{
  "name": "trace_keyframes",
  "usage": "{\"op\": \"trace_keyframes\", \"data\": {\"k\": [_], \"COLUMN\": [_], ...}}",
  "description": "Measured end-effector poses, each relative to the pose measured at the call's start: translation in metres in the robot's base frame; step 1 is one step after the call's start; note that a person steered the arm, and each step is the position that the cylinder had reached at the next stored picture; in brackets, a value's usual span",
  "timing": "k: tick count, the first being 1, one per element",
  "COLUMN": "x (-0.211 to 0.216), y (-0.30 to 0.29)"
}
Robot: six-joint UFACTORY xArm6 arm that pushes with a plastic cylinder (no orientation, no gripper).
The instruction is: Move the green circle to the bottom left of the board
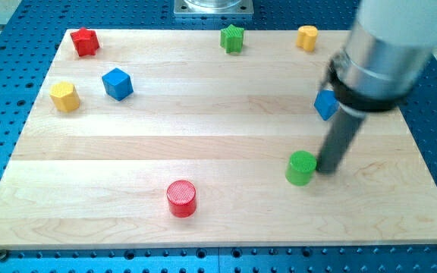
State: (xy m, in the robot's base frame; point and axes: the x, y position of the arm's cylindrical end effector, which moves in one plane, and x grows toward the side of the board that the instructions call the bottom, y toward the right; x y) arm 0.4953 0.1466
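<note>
The green circle [301, 167] is a short green cylinder lying right of the board's middle, toward the view's bottom. My tip [327, 168] is at the green circle's right side, touching it or nearly so. The dark rod rises from there up to the grey arm at the view's top right. The wooden board [203, 136] fills most of the view.
A red circle [181, 198] lies at bottom centre. A blue block [325, 105] is partly hidden behind the rod. A red star [85, 42], yellow block [65, 96] and blue cube [117, 83] lie at top left. A green star [233, 38] and yellow block [307, 37] lie along the top.
</note>
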Motion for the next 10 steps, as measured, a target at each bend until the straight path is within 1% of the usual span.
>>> {"op": "trace_keyframes", "data": {"k": [1, 2, 3, 4, 5, 7, 8, 9, 10], "x": [-0.005, -0.025, 0.045, 0.037, -0.005, -0.006, -0.036, -0.007, 0.009], "y": [-0.078, 0.006, 0.04, -0.019, -0.082, -0.354, -0.315, -0.237, -0.19]}}
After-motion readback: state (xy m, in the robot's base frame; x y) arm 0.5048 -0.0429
